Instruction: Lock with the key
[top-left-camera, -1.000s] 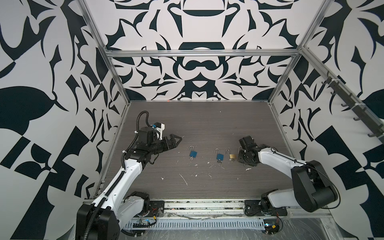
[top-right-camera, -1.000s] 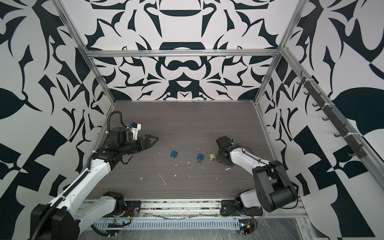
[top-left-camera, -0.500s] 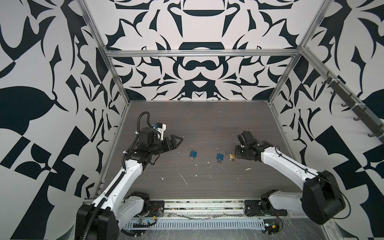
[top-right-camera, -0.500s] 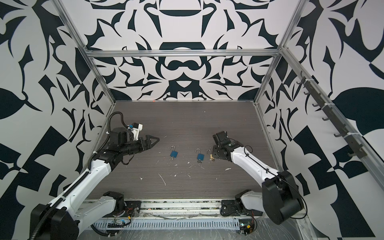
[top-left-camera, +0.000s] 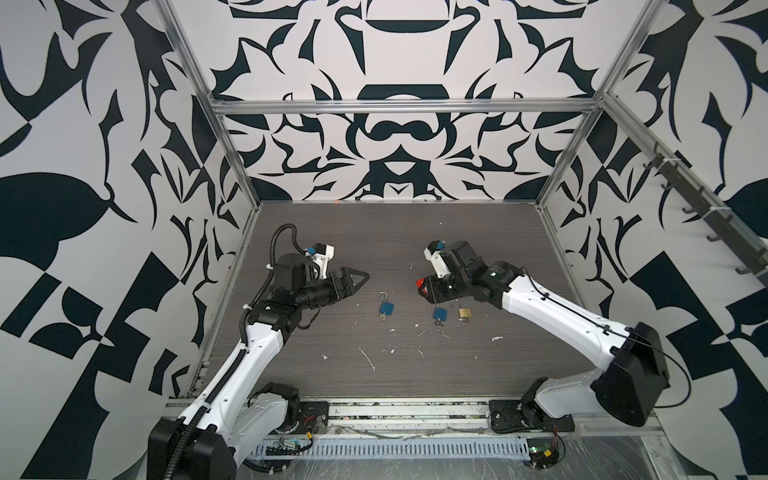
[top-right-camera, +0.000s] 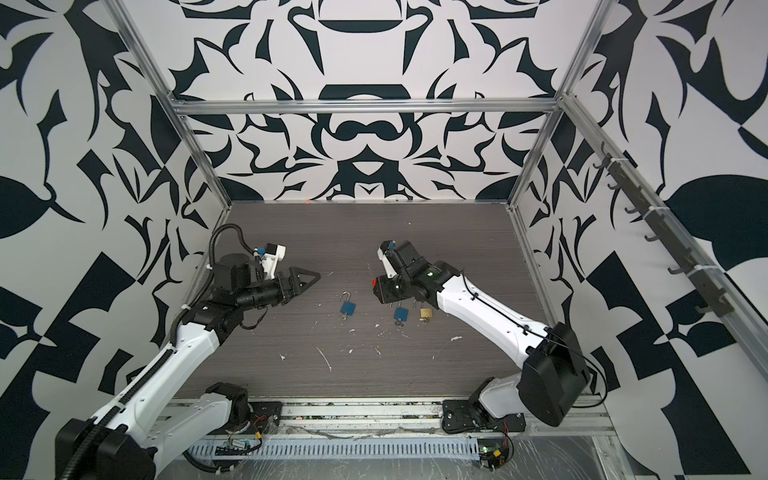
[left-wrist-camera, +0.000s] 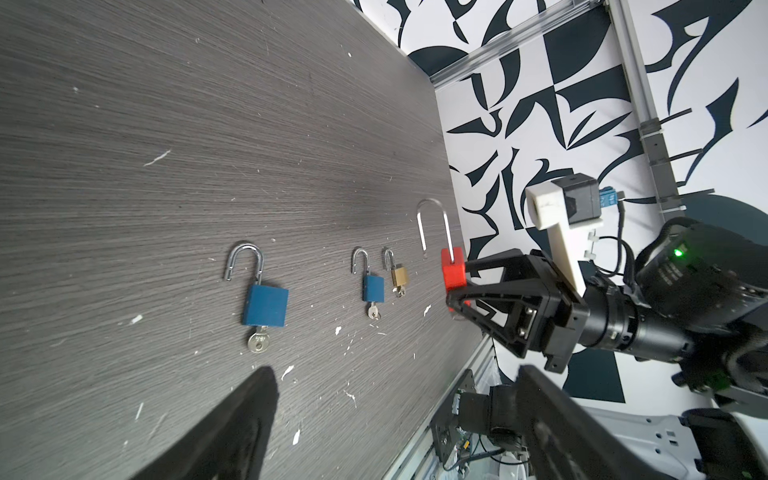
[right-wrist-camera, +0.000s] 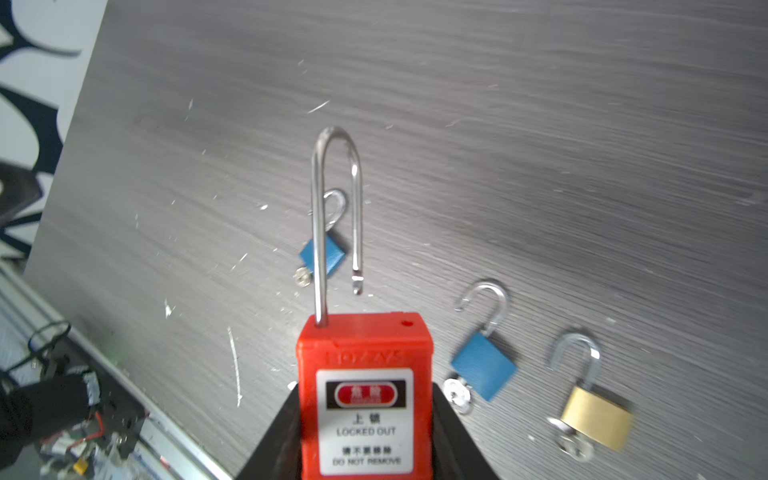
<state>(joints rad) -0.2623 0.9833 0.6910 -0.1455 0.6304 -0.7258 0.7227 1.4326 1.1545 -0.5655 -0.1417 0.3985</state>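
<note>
Red was what my right tool (top-left-camera: 430, 290) held: a red plastic safety padlock (right-wrist-camera: 365, 374), clamped by its two side faces, label turned to the wrist camera, and apparently lifted off the dark wood-grain bench (top-left-camera: 374, 232). Its long steel shackle (right-wrist-camera: 332, 166) led out from between the fingers, away from the wrist. The shackle was unlatched. One leg sat in the body, while the notched free end (right-wrist-camera: 356, 284) stood just short of its hole (right-wrist-camera: 406, 323) and a little to one side of it. The other end of the body was hidden in the grip, so I could not tell whether a key sat there.

My left tool (top-left-camera: 357, 279) hung wide open and empty, facing the right tool across a gap. From that side the padlock showed broadside, its long axis lying across my line of reach rather than pointing at me. As the free arm, the left looked the one to finish the job. I judged it would have to come round to the shackle's bow and press along that axis.

Below the gap lay a blue square padlock (top-left-camera: 387, 307), nearer the left tool. A second blue padlock (top-left-camera: 441, 312) and a small brass padlock (top-left-camera: 465, 311) lay just under the right tool. All three were open and keyed.
</note>
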